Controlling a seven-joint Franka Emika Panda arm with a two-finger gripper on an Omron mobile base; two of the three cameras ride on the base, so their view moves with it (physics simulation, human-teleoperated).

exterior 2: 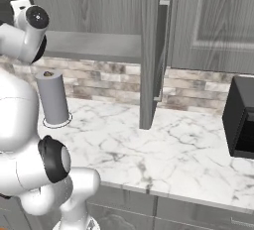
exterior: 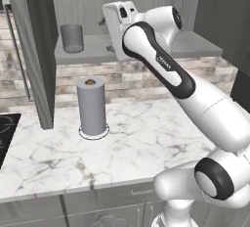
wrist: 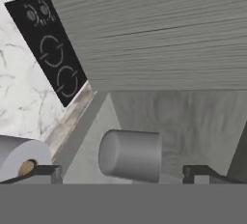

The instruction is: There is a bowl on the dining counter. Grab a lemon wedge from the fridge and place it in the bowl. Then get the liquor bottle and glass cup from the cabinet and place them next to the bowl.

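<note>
I have the gripper (wrist: 123, 172) spread wide, its two dark tips standing apart at the bottom of the hand view with nothing between them. Just beyond them, low in the centre of that frame, lies the glass cup (wrist: 130, 155); the view is rolled, so it appears on its side. In the left base view the cup (exterior: 72, 37) stands upright on the cabinet shelf (exterior: 88, 52) at upper left, with the hand close to its right. I judge it light, rigid and smooth-walled, so likely slippery and breakable: I would take it across the middle of its round wall, squarely, squeezing gently. Below, in the middle left of the frame, a paper towel roll (exterior: 91, 106) stands on the marble counter (exterior: 146, 143).
</note>
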